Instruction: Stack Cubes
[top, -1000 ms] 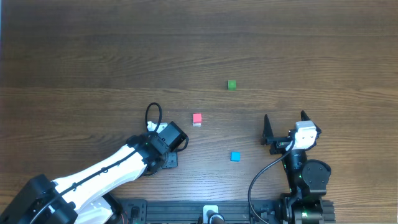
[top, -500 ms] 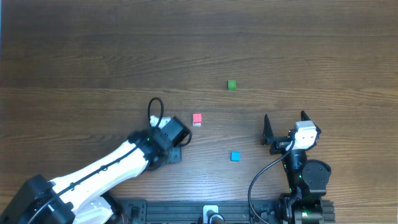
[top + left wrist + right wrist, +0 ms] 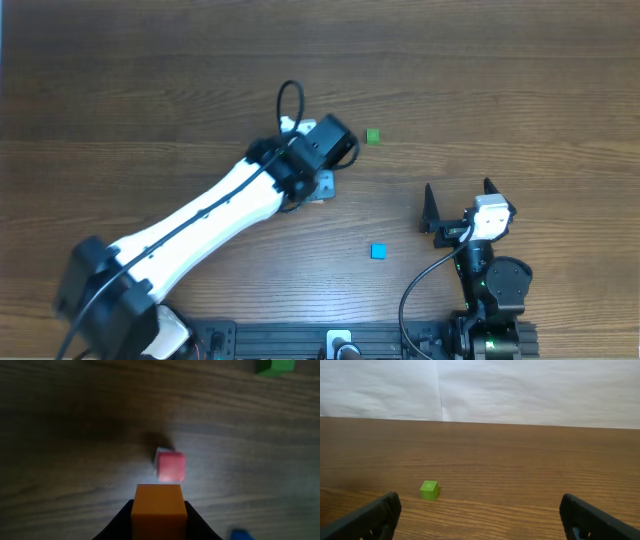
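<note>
My left gripper point(image 3: 159, 519) is shut on an orange cube point(image 3: 159, 510), held above the table. The pink cube point(image 3: 171, 466) lies on the wood just beyond and below the orange one, not touching it. In the top view the left gripper point(image 3: 323, 184) covers the pink cube's spot. A green cube point(image 3: 373, 136) point(image 3: 429, 490) sits farther back, to the right of the left wrist. A blue cube point(image 3: 378, 251) rests nearer the front. My right gripper point(image 3: 458, 200) point(image 3: 480, 527) stands open at the right with nothing between its fingers.
The brown wooden table point(image 3: 150, 80) stretches wide on every side of the cubes. A white wall point(image 3: 530, 390) rises behind the table's far edge in the right wrist view.
The left arm has swung from the near left up and to the right, and now hangs over the pink cube. The right arm has stayed still.
</note>
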{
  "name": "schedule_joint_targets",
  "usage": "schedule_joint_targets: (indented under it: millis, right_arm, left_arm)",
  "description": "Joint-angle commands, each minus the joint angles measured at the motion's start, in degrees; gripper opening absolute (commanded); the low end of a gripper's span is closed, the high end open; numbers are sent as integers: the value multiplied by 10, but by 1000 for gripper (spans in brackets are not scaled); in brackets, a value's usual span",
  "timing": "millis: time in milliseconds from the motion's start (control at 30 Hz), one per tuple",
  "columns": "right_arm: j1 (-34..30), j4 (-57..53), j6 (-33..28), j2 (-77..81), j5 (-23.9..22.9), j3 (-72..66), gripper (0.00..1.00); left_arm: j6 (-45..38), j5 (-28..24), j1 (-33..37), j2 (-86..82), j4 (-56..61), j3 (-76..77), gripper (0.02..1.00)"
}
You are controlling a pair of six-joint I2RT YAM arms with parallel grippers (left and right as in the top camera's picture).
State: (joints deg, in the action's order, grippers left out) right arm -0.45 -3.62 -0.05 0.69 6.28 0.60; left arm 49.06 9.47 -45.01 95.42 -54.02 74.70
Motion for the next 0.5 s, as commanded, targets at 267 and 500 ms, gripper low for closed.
schedule_joint_targets:
  millis: [267, 500]
  right_arm:
    - [-4, -2, -2, -3, -2, -3, 991]
    - [-4, -2, -2, -3, -2, -3, 993]
  left_arm:
    - [-8, -16, 3, 72, 28, 33, 40]
    - [-8, -21, 3, 92, 28, 33, 40]
